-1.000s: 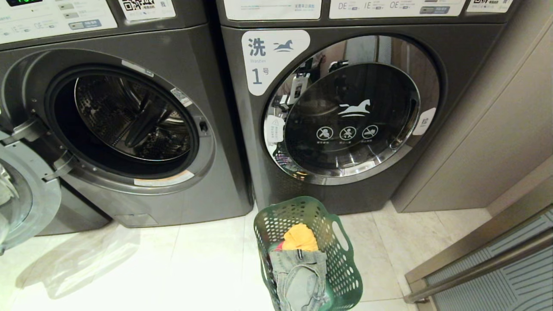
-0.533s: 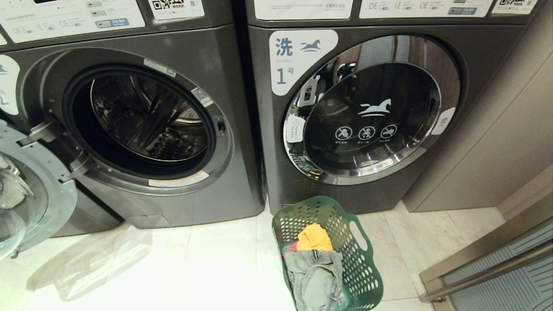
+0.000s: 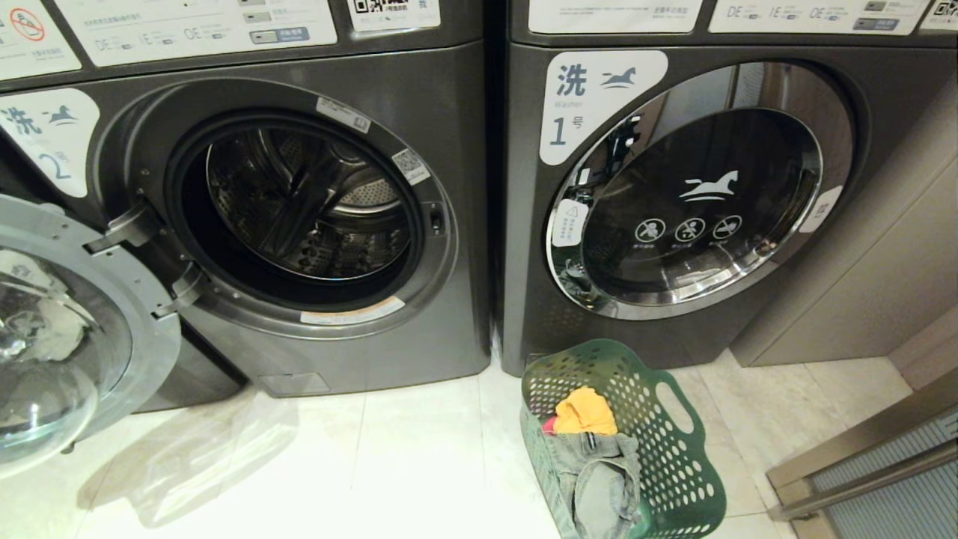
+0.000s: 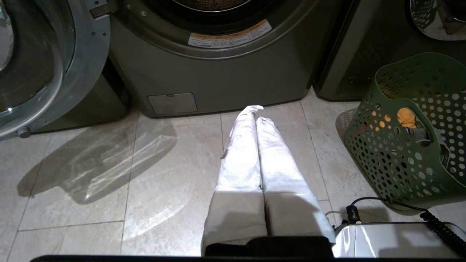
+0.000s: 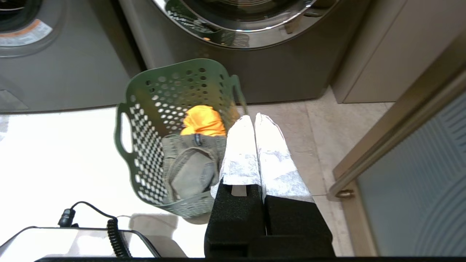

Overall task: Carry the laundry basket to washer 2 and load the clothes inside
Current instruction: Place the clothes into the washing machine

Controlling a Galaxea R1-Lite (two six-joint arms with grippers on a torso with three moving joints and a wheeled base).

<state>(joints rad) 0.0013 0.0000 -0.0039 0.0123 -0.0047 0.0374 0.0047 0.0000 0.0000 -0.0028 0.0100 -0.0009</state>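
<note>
Both fingers, left point(image 4: 255, 111) and right point(image 5: 253, 118), are pressed closed and hold nothing. The laundry basket point(image 3: 677, 449) with the clothes point(image 3: 595, 464) sits on the floor by washer 1 point(image 3: 673, 187).

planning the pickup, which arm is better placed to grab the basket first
Probably right. The right gripper, shut and empty, hovers beside the laundry basket; the left gripper, also shut, points at washer 2, with the basket off to its side.

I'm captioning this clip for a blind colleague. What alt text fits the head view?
A green laundry basket of clothes sits on the tiled floor before closed washer 1. To the left, washer 2 stands empty, its door swung open. No gripper shows.
</note>
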